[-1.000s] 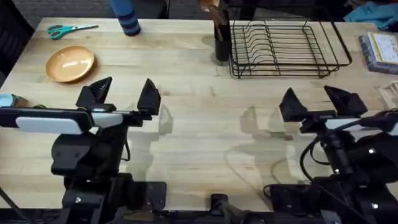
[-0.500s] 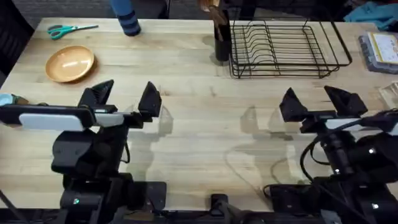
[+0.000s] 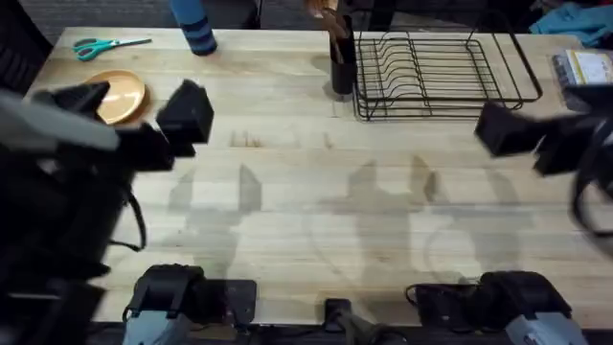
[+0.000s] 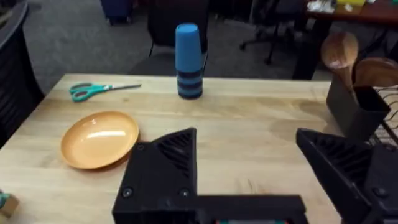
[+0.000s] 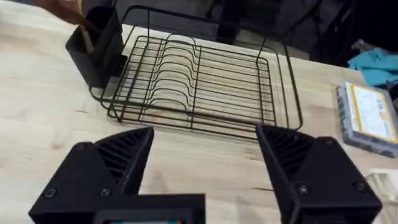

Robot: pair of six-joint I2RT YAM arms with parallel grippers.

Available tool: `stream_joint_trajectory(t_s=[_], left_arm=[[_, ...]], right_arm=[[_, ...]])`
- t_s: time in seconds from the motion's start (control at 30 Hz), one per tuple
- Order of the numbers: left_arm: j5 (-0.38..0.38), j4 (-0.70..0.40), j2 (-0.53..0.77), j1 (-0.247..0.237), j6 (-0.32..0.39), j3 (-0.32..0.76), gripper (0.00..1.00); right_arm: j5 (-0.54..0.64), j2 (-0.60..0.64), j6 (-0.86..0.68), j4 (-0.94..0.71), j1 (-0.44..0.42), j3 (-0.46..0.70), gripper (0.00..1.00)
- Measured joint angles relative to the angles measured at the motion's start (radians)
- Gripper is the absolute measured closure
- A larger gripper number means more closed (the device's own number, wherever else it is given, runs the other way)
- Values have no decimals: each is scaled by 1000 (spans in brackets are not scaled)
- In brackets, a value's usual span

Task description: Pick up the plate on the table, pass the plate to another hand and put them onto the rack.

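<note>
The plate (image 3: 116, 96) is seen flat on the desk (image 3: 306, 220), well apart from the rack (image 3: 436, 75) and near the scissors (image 3: 103, 45) and the blue cup stack (image 3: 196, 29). The left gripper (image 3: 134, 110) is held above the desk just beside the plate, its fingers (image 4: 163, 168) spread wide and holding nothing. The right gripper (image 3: 536, 134) is held near the rack, its fingers (image 5: 106, 165) also wide apart and empty. A black utensil holder (image 3: 340, 62) is touching the rack.
</note>
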Motion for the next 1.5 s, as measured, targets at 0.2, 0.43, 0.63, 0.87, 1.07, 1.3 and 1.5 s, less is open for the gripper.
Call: stream_joint_trajectory(t_s=[0.2, 0.43, 0.63, 0.87, 1.07, 1.3, 1.5], left_arm=[[-2, -193, 237, 0, 11, 258, 10], [5, -487, 521, 0, 39, 615, 10], [72, -705, 850, 0, 46, 946, 9], [82, -737, 932, 6, 46, 946, 9], [82, -737, 934, 131, 5, 946, 11], [82, -707, 964, 392, -92, 946, 10], [82, -557, 1107, 640, -151, 946, 8]], right_arm=[[0, 262, -21, -204, 0, 311, 9], [0, 484, -24, -380, 0, 580, 9], [0, 604, -24, -432, 0, 701, 9], [0, 606, -25, -447, 0, 701, 9], [0, 606, -25, -460, 0, 701, 9], [0, 606, -25, -460, 0, 701, 9], [0, 608, -25, -460, 0, 701, 9]])
